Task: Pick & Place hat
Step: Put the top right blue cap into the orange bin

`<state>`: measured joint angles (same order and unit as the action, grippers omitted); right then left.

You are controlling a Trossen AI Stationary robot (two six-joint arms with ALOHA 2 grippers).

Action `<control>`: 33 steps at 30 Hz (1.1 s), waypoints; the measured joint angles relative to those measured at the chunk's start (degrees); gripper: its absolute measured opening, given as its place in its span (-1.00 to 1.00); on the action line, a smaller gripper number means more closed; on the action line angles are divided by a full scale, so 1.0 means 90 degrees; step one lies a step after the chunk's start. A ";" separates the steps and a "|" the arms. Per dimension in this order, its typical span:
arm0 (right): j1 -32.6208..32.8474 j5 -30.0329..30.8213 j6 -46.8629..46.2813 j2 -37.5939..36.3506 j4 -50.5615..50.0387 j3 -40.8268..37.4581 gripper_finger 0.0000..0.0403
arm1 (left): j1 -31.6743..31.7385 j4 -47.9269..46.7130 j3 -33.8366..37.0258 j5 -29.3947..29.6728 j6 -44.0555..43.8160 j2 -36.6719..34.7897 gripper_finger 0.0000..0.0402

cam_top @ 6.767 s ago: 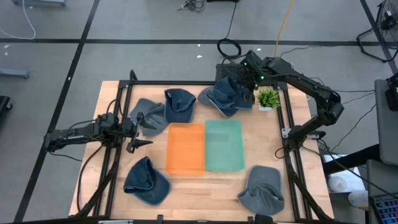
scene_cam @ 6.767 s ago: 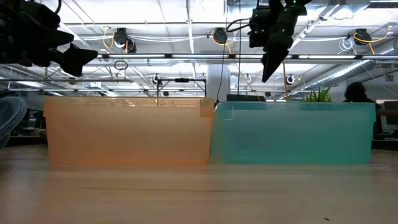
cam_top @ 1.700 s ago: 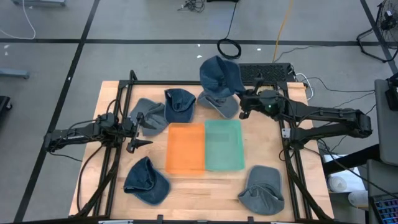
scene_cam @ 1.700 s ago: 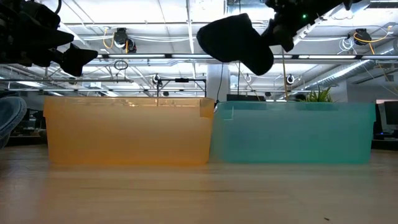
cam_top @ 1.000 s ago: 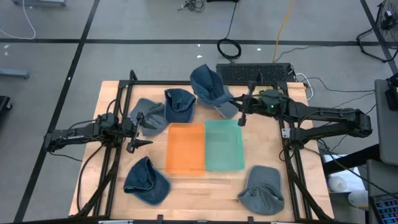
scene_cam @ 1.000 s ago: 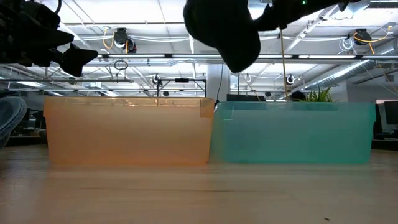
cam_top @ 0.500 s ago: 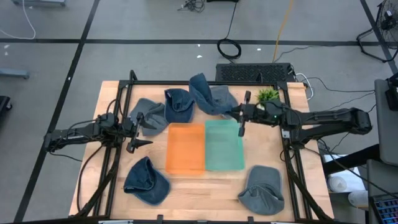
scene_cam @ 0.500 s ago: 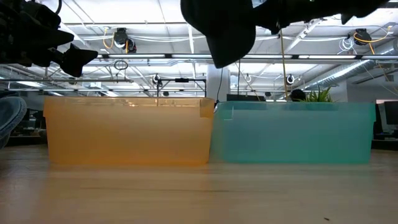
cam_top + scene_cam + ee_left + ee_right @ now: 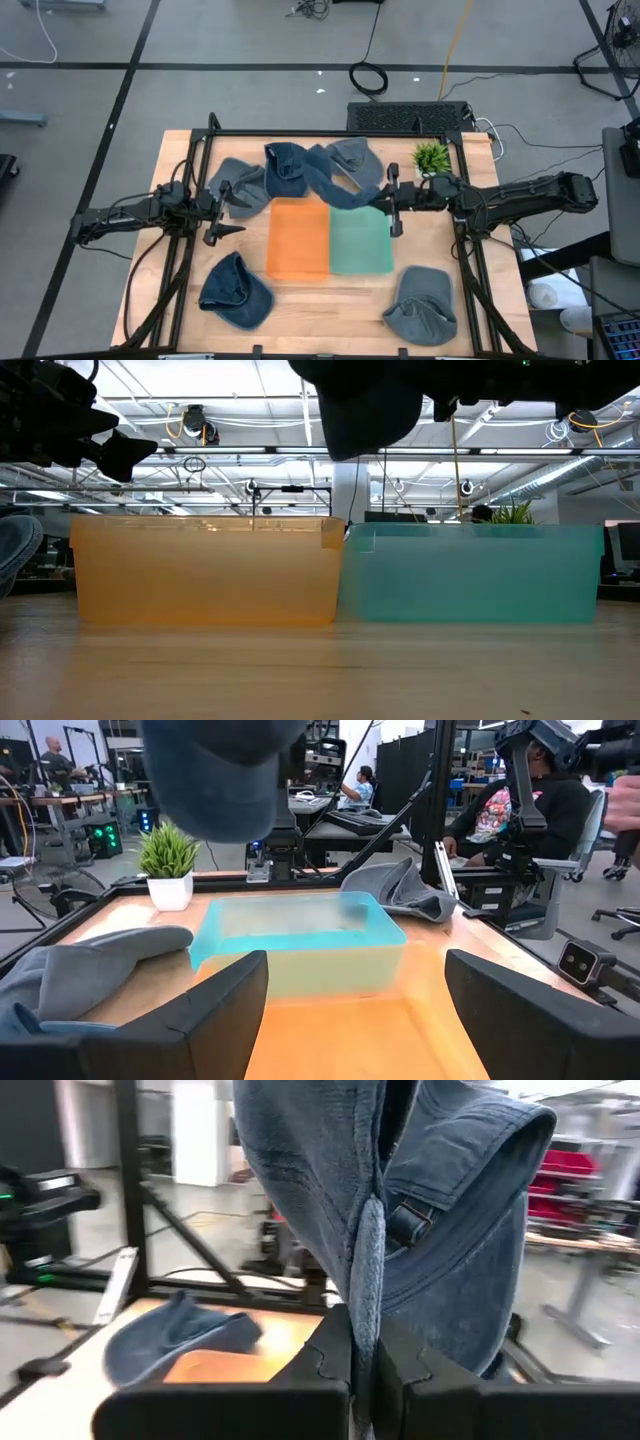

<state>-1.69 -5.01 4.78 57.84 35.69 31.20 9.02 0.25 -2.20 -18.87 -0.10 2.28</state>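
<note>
The hat in play, a blue denim one (image 9: 335,180), hangs in the air over the far ends of the orange bin (image 9: 298,240) and the teal bin (image 9: 360,242). It shows as a dark shape (image 9: 362,400) high above them in the low view. My right gripper (image 9: 383,203) is shut on it, reaching level from the table's right. My left gripper (image 9: 228,212) waits open at the left, beside a grey hat (image 9: 238,185); its fingers (image 9: 215,1010) frame the bins. My right gripper pinches a fold of the hat's cloth (image 9: 368,1295) between its two fingers, close to the back strap and buckle (image 9: 405,1220). The fingers come level from the table's right. The hat is lifted clear of bins and table, spreading out beyond the fingertips.
Other hats lie on the table: blue (image 9: 288,165) and grey (image 9: 355,155) at the far side, blue (image 9: 235,290) near left, grey (image 9: 420,305) near right. A small potted plant (image 9: 432,157) stands at the far right. People sit beyond the table (image 9: 520,810).
My right gripper has come up and toward the table's near edge, turning and rolling as it went, still shut on the hat. The hat has travelled from over the table's far edge to just above the bins' far ends.
</note>
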 joint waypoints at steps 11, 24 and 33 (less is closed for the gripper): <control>-0.0003 -0.0950 -0.0078 0.0000 0.0064 0.0000 -1.00 | 0.0002 0.0002 0.0000 -0.0002 -0.0446 0.0000 0.54; -0.0010 -0.0950 -0.0126 0.0000 0.0545 0.0002 -1.00 | 0.0002 0.0114 0.0000 0.0933 -0.0313 0.0002 0.54; -0.0102 -0.0999 -0.0390 0.0001 0.0629 0.0075 -1.00 | 0.0000 0.0233 -0.0170 0.1200 -0.0285 0.0012 0.55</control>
<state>-2.62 -14.00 1.26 57.86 41.35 31.88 9.02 2.35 -3.73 -8.07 -2.67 2.39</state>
